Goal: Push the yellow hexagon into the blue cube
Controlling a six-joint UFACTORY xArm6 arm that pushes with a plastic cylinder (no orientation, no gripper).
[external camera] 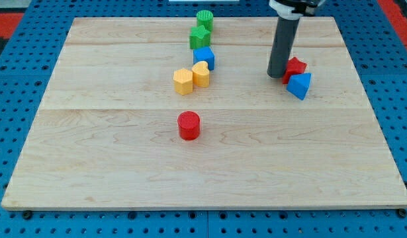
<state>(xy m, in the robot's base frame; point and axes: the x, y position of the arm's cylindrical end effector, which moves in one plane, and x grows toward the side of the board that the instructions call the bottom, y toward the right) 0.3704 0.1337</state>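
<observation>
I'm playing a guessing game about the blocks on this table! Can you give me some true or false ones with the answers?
1. My tip touches the yellow hexagon block. False: it is beside the red star-shaped block.
2. The blue cube block is above the yellow heart-shaped block in the view. True.
3. The red cylinder block stands alone. True.
4. The green blocks are at the view's bottom. False: they are at the top.
</observation>
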